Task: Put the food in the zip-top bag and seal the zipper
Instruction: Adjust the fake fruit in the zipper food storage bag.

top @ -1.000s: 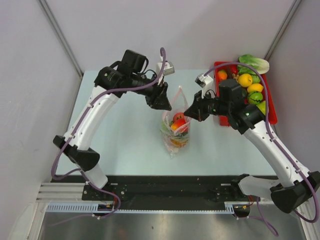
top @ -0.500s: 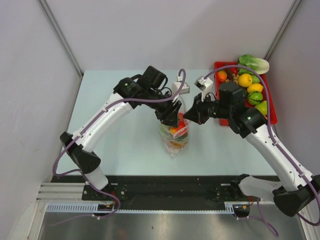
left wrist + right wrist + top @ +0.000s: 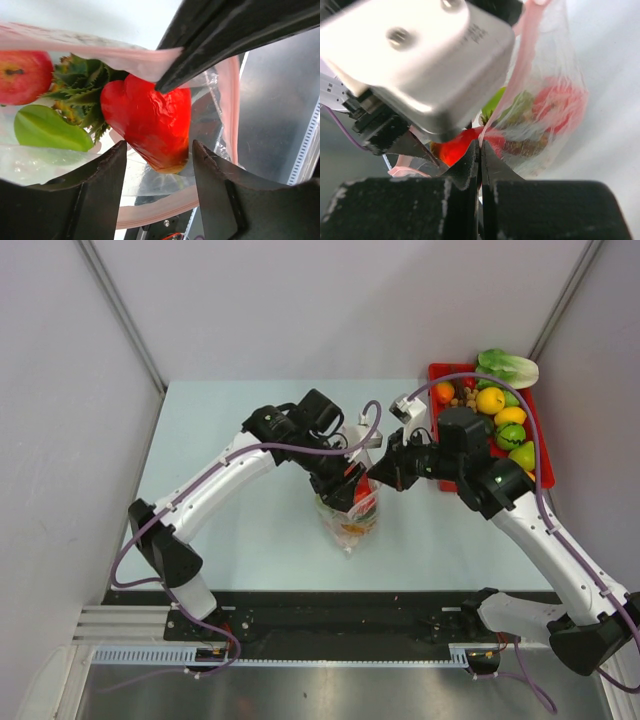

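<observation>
Centrally on the table, the zip-top bag stands upright, its mouth open. The right gripper is pinched tight on the pink zipper at the bag's right rim. The left gripper is open around a red pepper in the mouth, beside a red fruit, a green piece and a spiky-leaved one. More food sits in the red tray, far right.

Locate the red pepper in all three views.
Top external: red pepper mid-table, at the zip-top bag mouth.
Left wrist: centre frame, between the left gripper fingertips.
Right wrist: lower centre, just left of the right gripper tips.
Shared landmark: the bag itself.
</observation>
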